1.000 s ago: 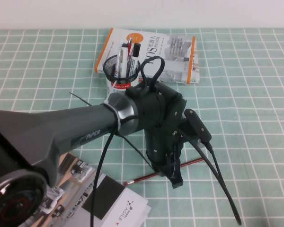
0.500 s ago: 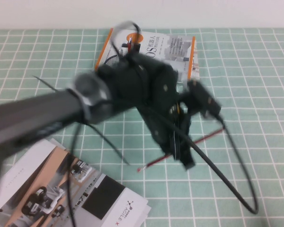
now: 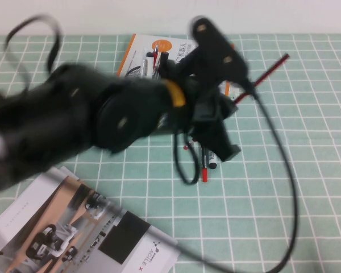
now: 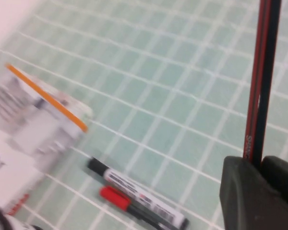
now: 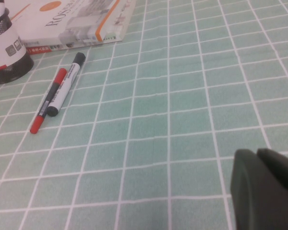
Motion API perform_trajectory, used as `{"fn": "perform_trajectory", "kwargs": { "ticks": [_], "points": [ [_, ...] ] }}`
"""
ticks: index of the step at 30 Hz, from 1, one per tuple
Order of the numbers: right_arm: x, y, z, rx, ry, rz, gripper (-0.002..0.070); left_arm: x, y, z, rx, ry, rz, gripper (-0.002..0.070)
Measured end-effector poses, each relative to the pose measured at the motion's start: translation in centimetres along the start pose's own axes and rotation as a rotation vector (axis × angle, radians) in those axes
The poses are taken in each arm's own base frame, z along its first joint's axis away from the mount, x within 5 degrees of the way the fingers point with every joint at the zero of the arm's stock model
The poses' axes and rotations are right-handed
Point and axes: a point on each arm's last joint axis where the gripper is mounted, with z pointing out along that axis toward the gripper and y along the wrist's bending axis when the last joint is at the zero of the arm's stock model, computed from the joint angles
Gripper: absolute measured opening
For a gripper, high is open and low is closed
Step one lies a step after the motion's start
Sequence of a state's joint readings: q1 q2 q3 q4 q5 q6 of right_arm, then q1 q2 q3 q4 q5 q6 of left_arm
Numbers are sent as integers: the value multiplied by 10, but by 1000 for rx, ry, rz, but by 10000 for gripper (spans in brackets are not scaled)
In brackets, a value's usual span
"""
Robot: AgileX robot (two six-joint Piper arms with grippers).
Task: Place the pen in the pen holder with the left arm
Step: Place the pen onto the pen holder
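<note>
My left gripper (image 3: 216,122) is shut on the pen (image 3: 270,71), a thin dark red stick with black stripes, and holds it tilted in the air above the table. In the left wrist view the pen (image 4: 261,81) runs out from between the black fingers (image 4: 240,191) of the left gripper (image 4: 257,165). The black mesh pen holder (image 3: 135,73) is mostly hidden behind the left arm and stands in front of a book. It also shows in the right wrist view (image 5: 2,48). My right gripper (image 5: 259,155) is shut and empty, low over the mat, and is out of the high view.
A black-capped white marker (image 5: 67,81) and a red-capped marker (image 5: 48,103) lie side by side on the green checked mat near the holder. An orange-edged book (image 3: 216,57) lies at the back. A magazine (image 3: 74,227) lies at the front left. Loose black cables (image 3: 284,170) hang from the left arm.
My left arm has lifted the pen off the mat and swung up and towards the back. The pen now points up to the far right. The two markers have come into view.
</note>
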State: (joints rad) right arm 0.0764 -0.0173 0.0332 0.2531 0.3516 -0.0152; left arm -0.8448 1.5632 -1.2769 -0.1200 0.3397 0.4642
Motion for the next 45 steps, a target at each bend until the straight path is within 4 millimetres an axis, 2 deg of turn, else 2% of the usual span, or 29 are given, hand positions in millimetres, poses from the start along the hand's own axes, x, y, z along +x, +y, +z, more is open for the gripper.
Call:
{"fn": "perform_trajectory", "kwargs": {
  "ticks": [4,11,16,20,23,34,45],
  "points": [
    [0,0,0,0,0,0,-20,22,9,-13,-108,-120,-63,23],
    [0,0,0,0,0,0,-20,55,55,-21,-382,-395,-263,23],
    [0,0,0,0,0,0,-20,75,88,-10,-485,-539,-371,22],
    [0,0,0,0,0,0,-20,98,111,9,-498,-541,-473,22],
    [0,0,0,0,0,0,-20,107,124,24,-502,-524,-500,22],
    [0,0,0,0,0,0,-20,111,148,78,-479,-508,-475,22],
    [0,0,0,0,0,0,-20,130,148,101,-479,-415,-464,22]
  ]
}}
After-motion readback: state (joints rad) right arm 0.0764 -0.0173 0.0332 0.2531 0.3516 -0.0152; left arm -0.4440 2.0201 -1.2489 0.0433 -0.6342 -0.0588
